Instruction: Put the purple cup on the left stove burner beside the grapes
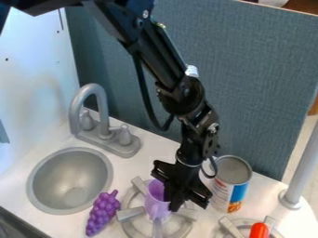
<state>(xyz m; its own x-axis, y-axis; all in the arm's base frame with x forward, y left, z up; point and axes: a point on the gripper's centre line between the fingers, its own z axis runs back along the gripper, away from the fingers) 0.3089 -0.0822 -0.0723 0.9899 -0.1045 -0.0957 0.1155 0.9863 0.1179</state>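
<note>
The purple cup (155,203) stands on the stove burner (129,214), right by the pincer (176,202) on its sink (68,179) side; I cannot tell whether the pincer grasps it or is released. Handling it well would likely take light, even pressure square to the wall, without tipping it. Its mouth points up, its long axis roughly vertical.

My gripper (175,207) hides part of the cup (153,204) from me, and the can's (231,170) print is too blurred to read. The bottom edge cuts off the red thing (258,230) and the right-hand burner (233,228).
</note>
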